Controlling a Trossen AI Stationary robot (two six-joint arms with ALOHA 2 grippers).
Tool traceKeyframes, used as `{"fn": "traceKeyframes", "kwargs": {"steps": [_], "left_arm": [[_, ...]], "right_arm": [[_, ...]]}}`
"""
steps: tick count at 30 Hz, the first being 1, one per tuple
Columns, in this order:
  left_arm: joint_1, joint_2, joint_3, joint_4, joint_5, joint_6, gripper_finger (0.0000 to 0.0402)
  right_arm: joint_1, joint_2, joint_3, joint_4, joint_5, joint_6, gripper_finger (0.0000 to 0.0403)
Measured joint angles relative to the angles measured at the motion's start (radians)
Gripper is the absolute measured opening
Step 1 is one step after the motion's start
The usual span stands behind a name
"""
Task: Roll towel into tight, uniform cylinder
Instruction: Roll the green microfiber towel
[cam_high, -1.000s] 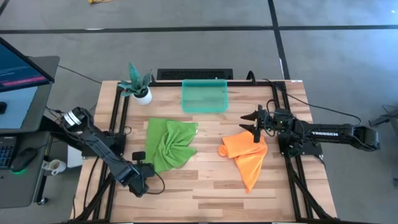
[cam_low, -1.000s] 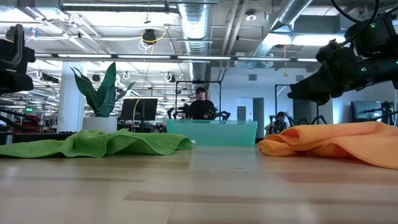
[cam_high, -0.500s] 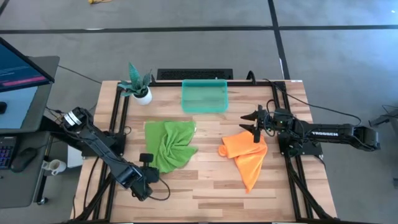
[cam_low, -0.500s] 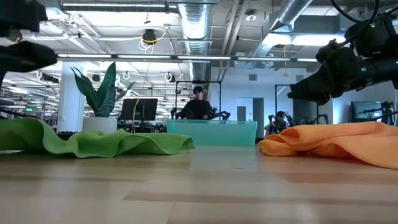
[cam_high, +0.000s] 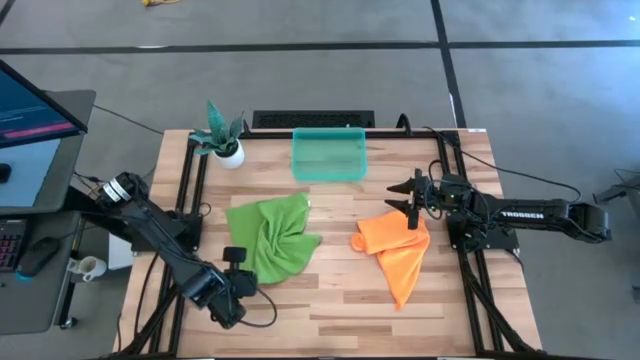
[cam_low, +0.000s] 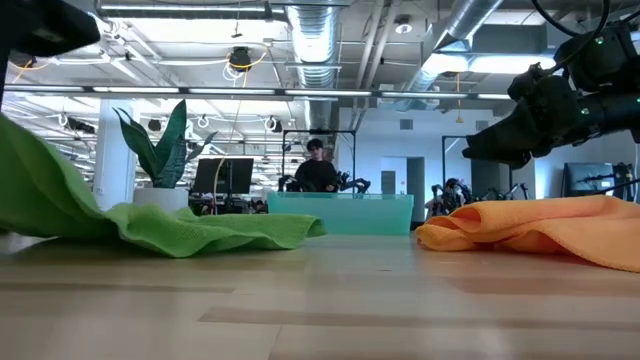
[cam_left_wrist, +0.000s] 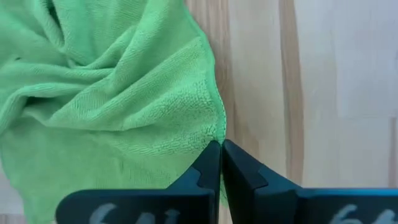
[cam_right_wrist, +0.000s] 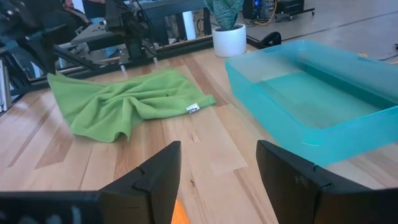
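Towel in green (cam_high: 270, 238) lies crumpled on the wooden table (cam_high: 330, 300), left of centre, with one corner drawn up off the surface at the near-left side; in the low view that corner rises as a slope of cloth (cam_low: 40, 190) while the rest sags flat. An orange towel (cam_high: 397, 250) lies bunched toward the table's right side, well apart from the green one. Behind both, near the far edge, sits a clear teal bin (cam_high: 329, 153), and a small potted plant (cam_high: 222, 135) stands at the far-left corner.

The left gripper (cam_high: 236, 258) is at the green towel's near-left corner. In the left wrist view its fingers (cam_left_wrist: 208, 167) are pressed together, pinching the hemmed edge of the cloth just where the fabric meets the bare wood.

The right gripper (cam_high: 411, 198) hangs above the far end of the orange towel, not touching it. Its fingers (cam_right_wrist: 155, 177) are spread wide with nothing between them; the right wrist view looks past them across the table to the green towel (cam_right_wrist: 124, 102) and the bin (cam_right_wrist: 311, 93).

A person (cam_low: 318, 170) stands in the room behind the table.
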Motion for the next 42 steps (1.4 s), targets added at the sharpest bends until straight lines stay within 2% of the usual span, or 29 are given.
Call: {"fn": "traceKeyframes", "kwargs": {"steps": [15, 20, 25, 34, 38, 42], "left_arm": [[-0.050, -0.001, 0.060, -0.049, 0.166, -0.231, 0.0000], [-0.072, -0.001, 0.060, -0.048, 0.240, -0.287, 0.0000], [-0.083, -0.001, 0.060, -0.050, 0.268, -0.327, 0.0000], [-0.083, -0.001, 0.060, -0.050, 0.288, -0.385, 0.0000], [-0.083, -0.001, 0.060, -0.050, 0.287, -0.411, 0.0000], [-0.083, -0.001, 0.060, -0.050, 0.287, -0.437, 0.0000]], "right_arm": [[0.001, 0.000, 0.000, 0.031, 0.000, 0.007, 0.0230], [0.020, 0.001, 0.010, 0.085, 0.000, 0.206, 0.0230], [0.050, 0.000, 0.040, 0.191, 0.000, 0.277, 0.0230], [0.228, 0.024, 0.182, 0.223, 0.011, 0.216, 0.0230], [0.349, 0.091, 0.265, 0.199, 0.084, 0.114, 0.0230], [0.462, 0.186, 0.348, 0.063, 0.218, -0.010, 0.0230]]}}
